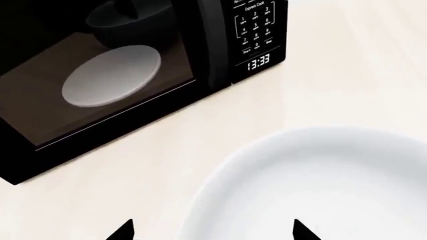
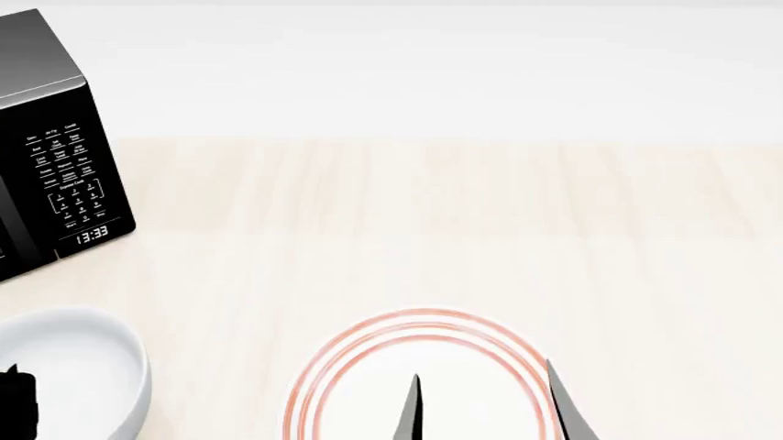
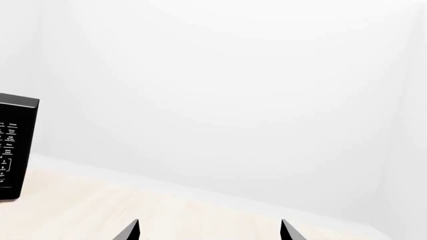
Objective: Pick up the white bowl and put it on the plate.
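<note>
The white bowl (image 2: 71, 362) sits on the light wooden counter at the lower left of the head view; it fills the near part of the left wrist view (image 1: 320, 185). My left gripper (image 1: 212, 231) is open, its two black fingertips set wide apart, one over the bowl and one beside its rim. In the head view only a dark bit of it shows at the bowl's edge. The red-ringed plate (image 2: 367, 344) lies at the bottom centre. My right gripper (image 2: 483, 408) is open and empty above the plate; its tips also show in the right wrist view (image 3: 210, 230).
A black microwave (image 2: 55, 147) stands at the back left, with a keypad and a clock reading 13:33 (image 1: 259, 62). Through its door a pale plain dish (image 1: 112, 75) shows. A white wall (image 3: 233, 100) rises behind the counter (image 2: 490, 229).
</note>
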Available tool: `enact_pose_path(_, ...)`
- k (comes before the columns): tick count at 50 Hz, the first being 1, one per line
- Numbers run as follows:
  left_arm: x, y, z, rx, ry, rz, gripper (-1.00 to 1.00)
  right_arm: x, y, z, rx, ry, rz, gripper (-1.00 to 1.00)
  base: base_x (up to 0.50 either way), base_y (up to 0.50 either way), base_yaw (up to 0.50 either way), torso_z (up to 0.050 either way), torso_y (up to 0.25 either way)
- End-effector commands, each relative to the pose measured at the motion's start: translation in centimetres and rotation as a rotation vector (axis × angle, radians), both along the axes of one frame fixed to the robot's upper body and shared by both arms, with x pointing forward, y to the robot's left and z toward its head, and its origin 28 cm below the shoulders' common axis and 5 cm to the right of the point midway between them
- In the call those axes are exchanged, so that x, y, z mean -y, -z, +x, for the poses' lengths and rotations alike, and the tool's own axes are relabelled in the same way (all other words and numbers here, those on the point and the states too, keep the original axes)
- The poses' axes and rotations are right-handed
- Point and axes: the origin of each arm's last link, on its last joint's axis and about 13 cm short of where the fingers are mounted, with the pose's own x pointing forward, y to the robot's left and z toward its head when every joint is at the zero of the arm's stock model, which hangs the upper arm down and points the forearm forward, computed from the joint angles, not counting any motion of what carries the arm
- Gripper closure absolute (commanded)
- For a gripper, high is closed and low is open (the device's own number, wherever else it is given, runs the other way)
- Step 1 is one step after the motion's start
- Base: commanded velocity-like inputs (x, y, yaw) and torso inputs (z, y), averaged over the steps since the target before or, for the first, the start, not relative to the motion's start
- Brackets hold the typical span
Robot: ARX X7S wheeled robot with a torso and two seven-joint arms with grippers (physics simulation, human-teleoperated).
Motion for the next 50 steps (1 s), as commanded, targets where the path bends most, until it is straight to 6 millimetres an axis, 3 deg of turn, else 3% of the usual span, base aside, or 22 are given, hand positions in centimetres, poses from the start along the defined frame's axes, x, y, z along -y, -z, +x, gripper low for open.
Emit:
enact_pose_path(1,0.2,0.7,0.4,-0.006,0.002,-0.036,-1.0,0.1,-0.1,0.2,0.009,0.011,-0.006,-1.0,0.0,0.0,0.0,0.0,0.0)
enact_pose_path(43,0.0,2.2,1.4,-0.028,-0.001,-0.027,-1.0,0.1,0.1,0.4,0.002,0.006,-0.006,-1.0,0.0,0.0,0.0,0.0,0.0)
enact_pose_path(44,0.0,2.2,1.4,-0.029,-0.002,-0.026,1.0,0.1,0.1,0.4,0.002,0.006,-0.006,-1.0,0.0,0.0,0.0,0.0,0.0)
enact_pose_path(50,0.0,2.1,1.3,-0.026,-0.004,-0.026,1.0,0.1,0.1,0.4,0.002,0.005,-0.007,-1.0,0.0,0.0,0.0,0.0,0.0)
